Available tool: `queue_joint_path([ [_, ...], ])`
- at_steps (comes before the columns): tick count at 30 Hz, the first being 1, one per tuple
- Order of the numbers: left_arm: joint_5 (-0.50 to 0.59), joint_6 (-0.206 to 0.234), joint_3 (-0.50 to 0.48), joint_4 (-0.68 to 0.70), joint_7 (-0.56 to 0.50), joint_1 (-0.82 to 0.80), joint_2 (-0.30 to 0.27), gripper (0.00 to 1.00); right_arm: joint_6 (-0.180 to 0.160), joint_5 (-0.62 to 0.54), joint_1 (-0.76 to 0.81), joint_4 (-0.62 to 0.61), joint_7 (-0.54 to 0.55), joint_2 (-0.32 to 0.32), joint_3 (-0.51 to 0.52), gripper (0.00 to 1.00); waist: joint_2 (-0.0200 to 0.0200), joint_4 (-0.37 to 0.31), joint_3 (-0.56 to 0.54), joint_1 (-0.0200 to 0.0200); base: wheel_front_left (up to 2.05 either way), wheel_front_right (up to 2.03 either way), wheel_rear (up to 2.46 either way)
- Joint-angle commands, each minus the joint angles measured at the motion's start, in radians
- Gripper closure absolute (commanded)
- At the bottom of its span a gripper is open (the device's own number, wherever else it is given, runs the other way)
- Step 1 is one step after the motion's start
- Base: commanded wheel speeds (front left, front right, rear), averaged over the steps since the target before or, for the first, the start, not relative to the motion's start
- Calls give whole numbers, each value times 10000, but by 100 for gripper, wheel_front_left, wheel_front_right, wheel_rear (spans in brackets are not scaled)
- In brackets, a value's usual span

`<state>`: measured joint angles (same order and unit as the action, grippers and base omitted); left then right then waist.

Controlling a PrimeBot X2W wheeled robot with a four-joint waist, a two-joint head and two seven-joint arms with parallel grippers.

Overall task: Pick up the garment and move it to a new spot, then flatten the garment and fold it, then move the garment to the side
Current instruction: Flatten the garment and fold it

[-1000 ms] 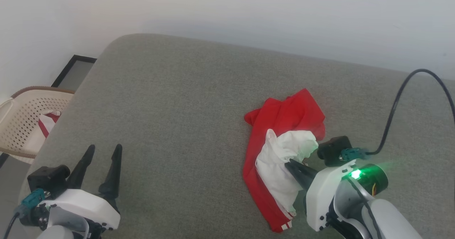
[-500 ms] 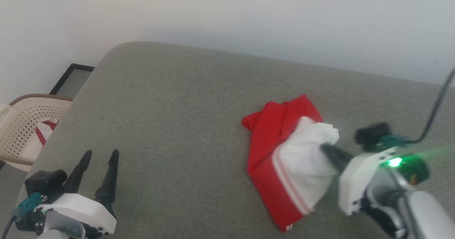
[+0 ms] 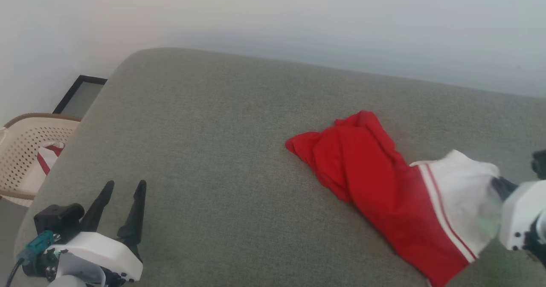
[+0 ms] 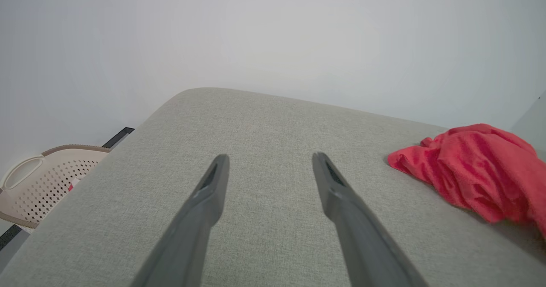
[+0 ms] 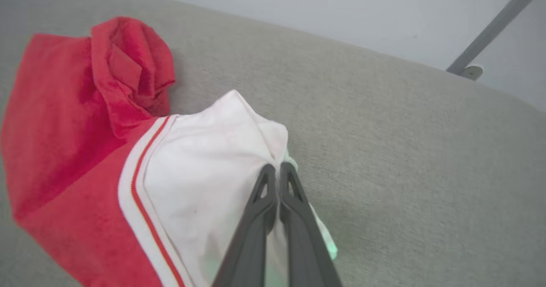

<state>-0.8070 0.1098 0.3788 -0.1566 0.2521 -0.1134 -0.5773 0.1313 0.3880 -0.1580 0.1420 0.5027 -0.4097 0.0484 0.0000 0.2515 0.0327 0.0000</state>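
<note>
The right gripper (image 5: pixel 275 167) has its two slim dark fingers pressed together on a bunched white fold of the garment (image 3: pixel 375 172). The white cloth is smooth and rises to a peak at the pinch. A thin red-and-white striped band edges it. Past the band, the soft, nubby red body trails off as a long crumpled wedge. It lies on the grey woven cushion (image 3: pixel 204 129), from near the middle out toward the right.

Near the cushion's left front corner, the left gripper (image 3: pixel 126 184) holds nothing, its tapered fingers spread wide. A cream perforated plastic basket (image 3: pixel 21 150) with a brown rim sits off the left edge. A smooth pale wall (image 3: pixel 298 14) runs behind the rounded far edge.
</note>
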Motion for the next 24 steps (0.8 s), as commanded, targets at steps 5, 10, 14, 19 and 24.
queue_joint_path([
  [5,13,-69,-3,-89,44,-198,83,0,-10,-275,-133,1518,-452,-190,582,100,0,7,125,0,0,0,0],
  [10,38,-97,19,-167,58,-347,122,0,-10,-467,-458,3166,-894,-98,804,100,0,20,204,0,0,0,0],
  [14,35,-112,34,-221,61,-345,127,0,-10,-428,-696,3911,-1111,-54,679,100,0,9,226,0,0,0,0],
  [19,59,-126,70,-267,36,-453,112,0,-10,-290,-1124,4668,-1481,-48,402,0,0,-71,241,0,0,0,0],
  [24,35,-120,52,-269,-20,-537,18,0,-10,-18,-1407,4865,-1619,-81,102,0,0,-263,186,0,0,0,0],
])
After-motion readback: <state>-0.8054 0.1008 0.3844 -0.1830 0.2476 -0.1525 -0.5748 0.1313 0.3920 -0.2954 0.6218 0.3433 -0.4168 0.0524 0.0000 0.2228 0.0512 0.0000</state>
